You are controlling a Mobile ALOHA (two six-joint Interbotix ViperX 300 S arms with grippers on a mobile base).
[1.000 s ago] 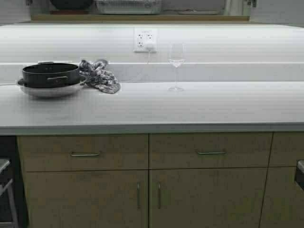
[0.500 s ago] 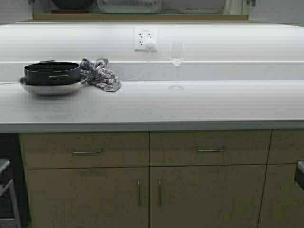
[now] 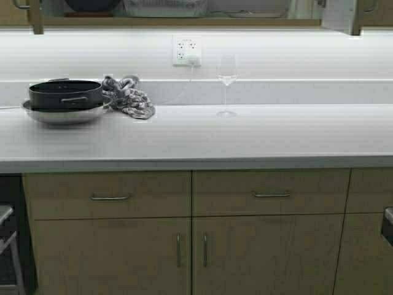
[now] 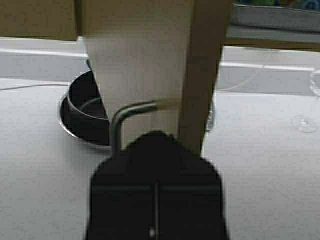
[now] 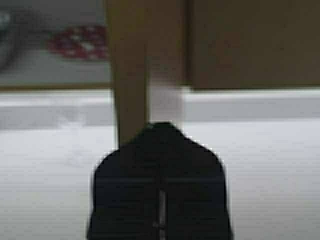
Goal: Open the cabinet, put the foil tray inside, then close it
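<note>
The cabinet is open at the top of the high view, with its wooden shelf (image 3: 184, 23) showing. The foil tray (image 3: 166, 7) sits on that shelf and also shows in the left wrist view (image 4: 275, 17). The edge of the left door (image 3: 35, 15) and the edge of the right door (image 3: 354, 15) show at the top corners. My left gripper (image 4: 155, 137) is shut, its tip against the left door's edge (image 4: 202, 75), with the bar handle (image 4: 116, 125) beside it. My right gripper (image 5: 160, 127) is shut, its tip at the right door's edge (image 5: 130, 75). Neither gripper shows in the high view.
On the white counter (image 3: 245, 135) stand a black pot (image 3: 66, 94) in a steel bowl (image 3: 61, 115), a crumpled cloth (image 3: 129, 98) and a wine glass (image 3: 226, 83). A wall socket (image 3: 186, 51) is behind them. Base cabinets with drawers (image 3: 190, 233) are below.
Both door edges have come into the top corners of the high view. The whole scene has shifted slightly, so the robot has moved a little.
</note>
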